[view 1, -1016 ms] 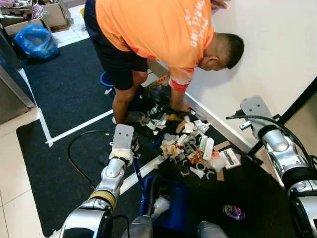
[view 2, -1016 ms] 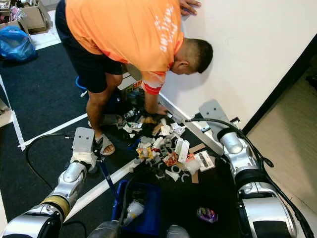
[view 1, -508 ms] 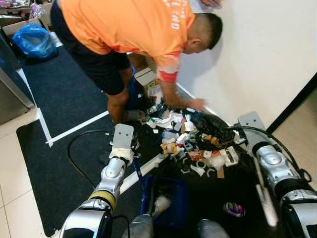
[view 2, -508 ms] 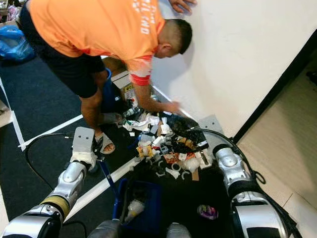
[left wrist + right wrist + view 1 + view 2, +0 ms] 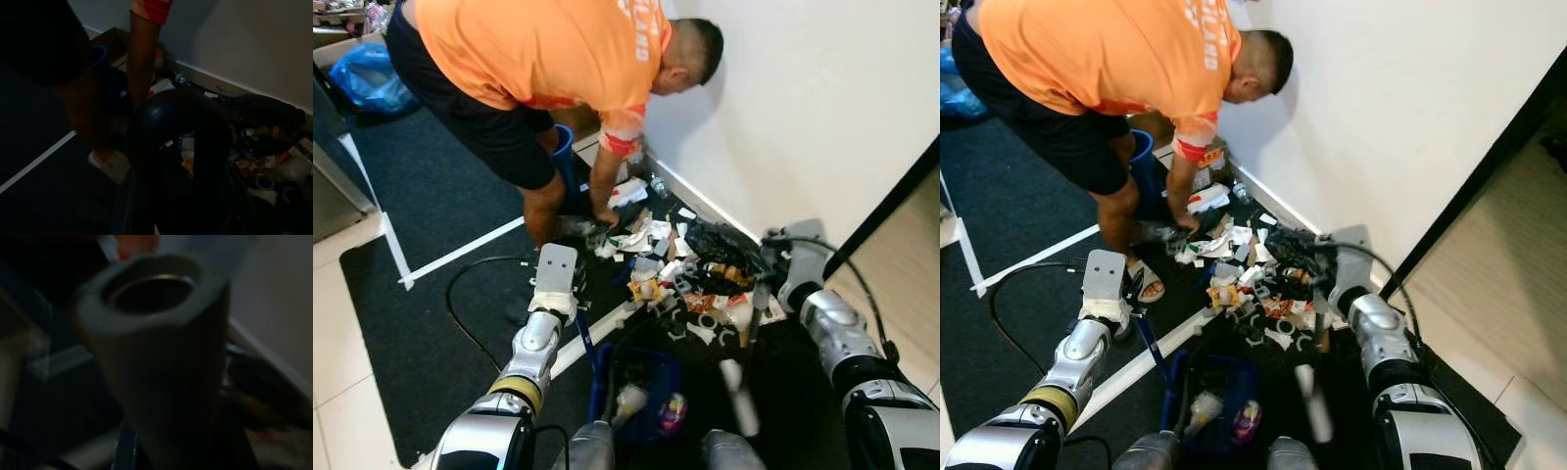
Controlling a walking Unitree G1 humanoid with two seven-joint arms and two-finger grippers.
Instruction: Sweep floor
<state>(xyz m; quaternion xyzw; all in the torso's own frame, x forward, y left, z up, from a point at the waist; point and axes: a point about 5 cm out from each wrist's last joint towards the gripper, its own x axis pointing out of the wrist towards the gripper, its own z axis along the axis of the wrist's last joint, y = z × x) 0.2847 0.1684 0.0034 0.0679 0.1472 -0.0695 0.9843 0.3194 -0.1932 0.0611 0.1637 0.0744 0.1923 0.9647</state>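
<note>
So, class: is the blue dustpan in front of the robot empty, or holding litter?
Holding litter: the blue dustpan contains a white scrap and a colourful wrapper.

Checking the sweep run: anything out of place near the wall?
Yes: a person is bent over the litter pile on the dark mat, one hand in it, on the far side from the brush.

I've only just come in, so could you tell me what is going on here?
The robot is sweeping litter on a dark carpet by a white wall. Its right arm works a broom at a pile of scraps and wrappers, while its left arm holds a blue dustpan that already has a few pieces in it. A person in an orange shirt bends over the far side of the pile, one hand down among the litter.
</note>
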